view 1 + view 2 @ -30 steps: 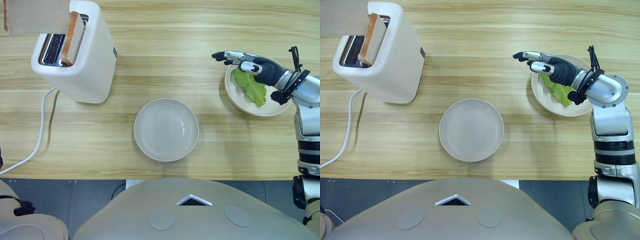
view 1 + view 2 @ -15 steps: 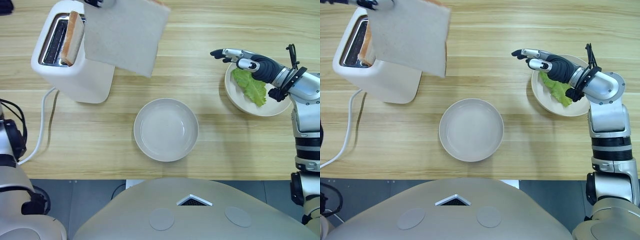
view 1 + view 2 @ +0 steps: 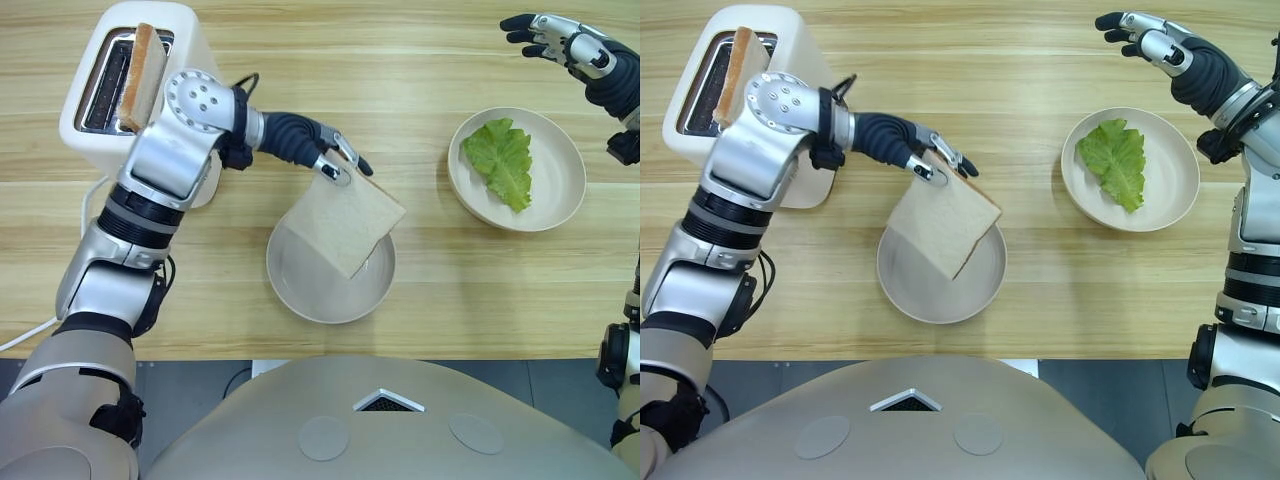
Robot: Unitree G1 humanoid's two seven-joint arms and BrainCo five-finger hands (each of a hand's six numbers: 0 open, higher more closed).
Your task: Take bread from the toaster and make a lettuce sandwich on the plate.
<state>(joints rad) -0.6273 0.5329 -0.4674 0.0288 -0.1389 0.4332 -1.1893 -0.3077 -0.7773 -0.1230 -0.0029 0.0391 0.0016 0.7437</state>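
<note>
Step in hand: first bread slice going onto the plate. Left hand (image 3: pixel 322 150) is closed on the top corner of a bread slice (image 3: pixel 345 225), fingers pinched around the edge. The slice hangs tilted, corner-down, over the far half of the plate (image 3: pixel 308 296). Lowest corner looks inside the rim, but can't tell if it touches the plate floor.

Toaster (image 3: pixel 178 22) sits at the far left of the table (image 3: pixel 420 70). A second slice (image 3: pixel 142 65) stands upright in one of its slots. The other slot looks empty.

Right hand (image 3: pixel 562 42) is up at the far right, beyond the small dish (image 3: pixel 566 172), fingers spread and holding nothing. Lettuce (image 3: pixel 502 162) lies flat in that dish, untouched, well apart from the plate.

Progress, judged: early. One slice is out but not yet laid down, and the lettuce and top slice are to come.

Next move calls for lowering the slice and tipping it flat so it lands centred in the plate, then opening the fingers. Release while it's this tilted and it may lean on the rim or flop half out. After that the right hand is closest for the lettuce, which is thin and limp and needs a light pinch. The left arm is nearest the toaster for the second slice.
</note>
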